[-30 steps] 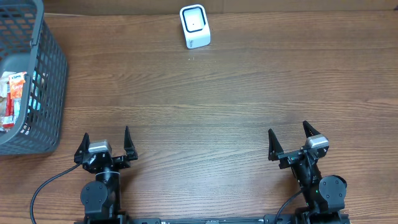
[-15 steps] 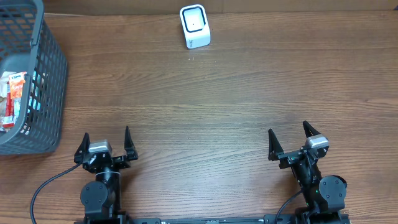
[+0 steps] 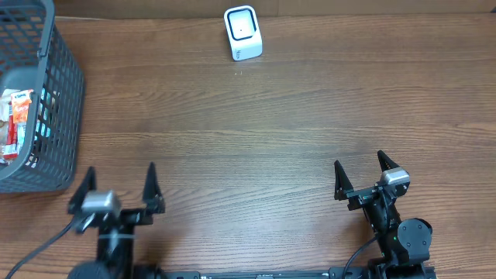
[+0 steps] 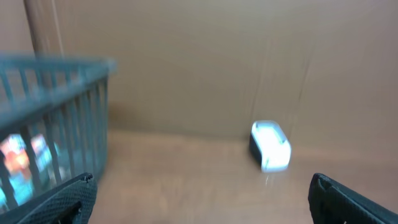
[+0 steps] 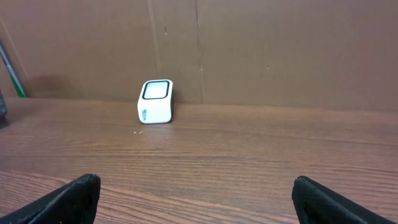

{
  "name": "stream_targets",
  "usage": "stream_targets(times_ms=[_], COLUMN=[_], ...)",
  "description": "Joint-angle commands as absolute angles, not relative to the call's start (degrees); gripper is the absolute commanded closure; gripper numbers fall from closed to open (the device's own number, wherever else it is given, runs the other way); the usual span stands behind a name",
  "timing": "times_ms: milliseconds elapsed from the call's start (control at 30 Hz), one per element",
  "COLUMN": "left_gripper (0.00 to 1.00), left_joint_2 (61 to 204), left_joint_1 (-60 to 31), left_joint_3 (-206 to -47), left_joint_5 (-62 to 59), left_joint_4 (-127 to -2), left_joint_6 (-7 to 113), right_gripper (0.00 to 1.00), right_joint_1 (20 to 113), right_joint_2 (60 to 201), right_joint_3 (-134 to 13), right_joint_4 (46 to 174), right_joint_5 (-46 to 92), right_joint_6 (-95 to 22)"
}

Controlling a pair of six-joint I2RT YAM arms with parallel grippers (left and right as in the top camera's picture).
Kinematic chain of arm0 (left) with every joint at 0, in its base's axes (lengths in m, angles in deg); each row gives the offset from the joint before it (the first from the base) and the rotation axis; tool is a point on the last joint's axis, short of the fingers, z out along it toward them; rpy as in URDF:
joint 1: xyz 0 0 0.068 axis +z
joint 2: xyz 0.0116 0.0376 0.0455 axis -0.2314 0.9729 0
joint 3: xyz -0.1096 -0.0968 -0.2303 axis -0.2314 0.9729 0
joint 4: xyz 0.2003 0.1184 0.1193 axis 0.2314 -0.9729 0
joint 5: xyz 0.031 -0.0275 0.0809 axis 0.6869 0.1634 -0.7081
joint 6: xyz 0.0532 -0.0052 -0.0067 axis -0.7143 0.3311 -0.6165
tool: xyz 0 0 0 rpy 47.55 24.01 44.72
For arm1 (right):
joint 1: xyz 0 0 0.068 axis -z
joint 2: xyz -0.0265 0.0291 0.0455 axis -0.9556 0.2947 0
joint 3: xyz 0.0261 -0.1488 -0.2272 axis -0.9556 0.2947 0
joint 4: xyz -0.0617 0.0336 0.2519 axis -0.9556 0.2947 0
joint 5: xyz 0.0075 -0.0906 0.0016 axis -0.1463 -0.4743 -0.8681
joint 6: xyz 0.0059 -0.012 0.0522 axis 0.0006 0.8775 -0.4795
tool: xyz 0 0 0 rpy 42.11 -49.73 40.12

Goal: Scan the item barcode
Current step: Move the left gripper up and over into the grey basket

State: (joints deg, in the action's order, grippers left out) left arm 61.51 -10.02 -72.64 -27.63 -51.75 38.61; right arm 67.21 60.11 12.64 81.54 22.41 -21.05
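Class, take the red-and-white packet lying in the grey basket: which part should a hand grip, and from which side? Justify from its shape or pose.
Probably from straight above: the basket walls block any sideways approach. The packet appears to lie flat, long and narrow, so pinch across its narrow width near mid-length. The open left hand is nearest.

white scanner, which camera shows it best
Right wrist: the scanner is sharp and seen from the side, with its dark-rimmed window on top. Overhead shows it small, from above at a slant. Left wrist shows only a blurred white shape.
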Motion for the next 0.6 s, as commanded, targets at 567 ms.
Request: stream_targets(times_ms=[567], left_gripper=[0.00], left_joint_2=[79.82], left_joint_1=[-10.39], left_joint_3=[-116.07], left_joint_5=[-28.52], left_joint_4=[-52.21], left_joint_6=[31.12], right_gripper=[0.00], right_joint_1=[67.43], right_joint_2=[59.54], right_joint_3=[13.25], right_joint_4=[81.35], right_joint_5=[22.13], right_joint_6=[-21.22])
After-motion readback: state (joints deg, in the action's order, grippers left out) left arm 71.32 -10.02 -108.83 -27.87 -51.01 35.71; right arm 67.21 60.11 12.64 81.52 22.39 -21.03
